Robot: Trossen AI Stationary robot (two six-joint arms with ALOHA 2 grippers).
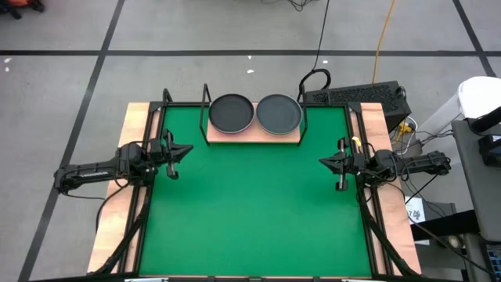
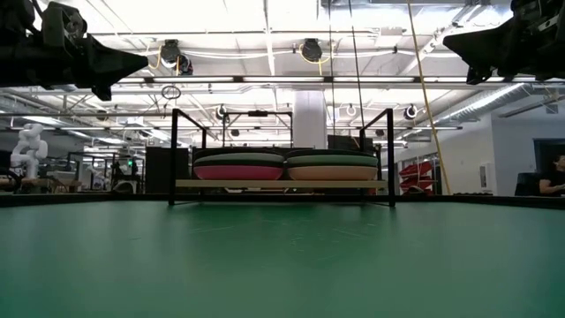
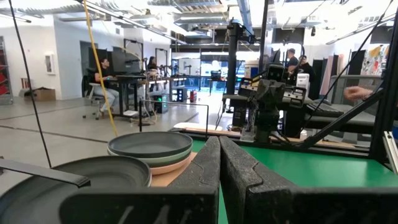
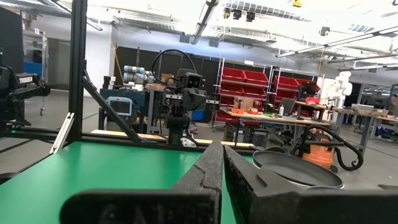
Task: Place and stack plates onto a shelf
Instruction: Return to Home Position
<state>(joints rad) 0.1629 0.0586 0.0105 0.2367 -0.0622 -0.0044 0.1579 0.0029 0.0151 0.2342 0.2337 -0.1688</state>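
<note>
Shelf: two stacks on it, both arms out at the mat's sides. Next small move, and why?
Probably just park both arms at rest. The plates sit in two dark-topped stacks on the shelf, and the left gripper and right gripper are shut on nothing, well back from it, so no further pick looks needed.

I see a green mat [image 1: 250,196] covering the counter [image 1: 138,117] at mid-frame in the high view; a black keyboard [image 1: 356,95] lies at upper right, with a yellow cable [image 1: 382,39] above it; red bins [image 4: 245,84] sit at upper centre of the right wrist view; a seated person [image 3: 102,78] shows at left in the left wrist view.
</note>
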